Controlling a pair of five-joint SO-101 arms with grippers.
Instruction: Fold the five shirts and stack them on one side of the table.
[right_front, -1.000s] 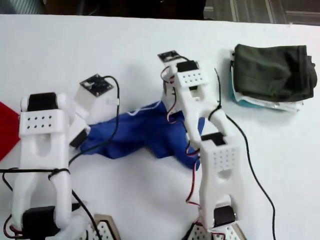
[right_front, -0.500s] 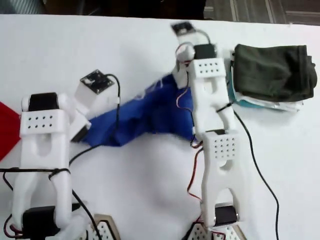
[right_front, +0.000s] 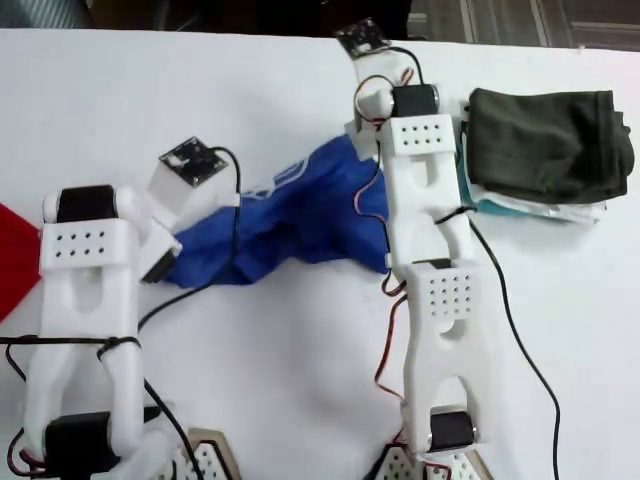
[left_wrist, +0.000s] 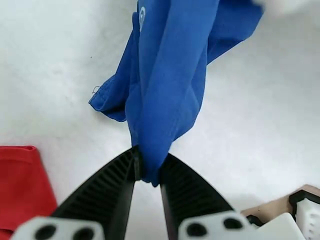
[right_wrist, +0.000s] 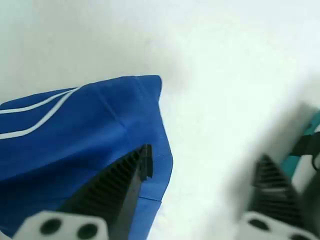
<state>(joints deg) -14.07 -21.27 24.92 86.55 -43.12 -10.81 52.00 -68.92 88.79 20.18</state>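
Between the two arms, on the white table (right_front: 150, 100), lies one blue shirt (right_front: 290, 220), bunched up in a long strip. The left gripper (left_wrist: 148, 175) pinches one end of it tight between its two black fingers. The right gripper (right_wrist: 203, 155) is at the other end, with its fingers spread wide. One finger (right_wrist: 120, 185) sits over the shirt's corner and the other is over bare table, so it holds nothing.

One red shirt (right_front: 15, 255) peeks in at the table's left edge, beside the left arm. One pile of folded shirts (right_front: 545, 150) sits on the right side, near the right arm. A dark green one is on top, with teal and white edges under it. How many are in the pile cannot be told. Past the table's far edge the room is dark.
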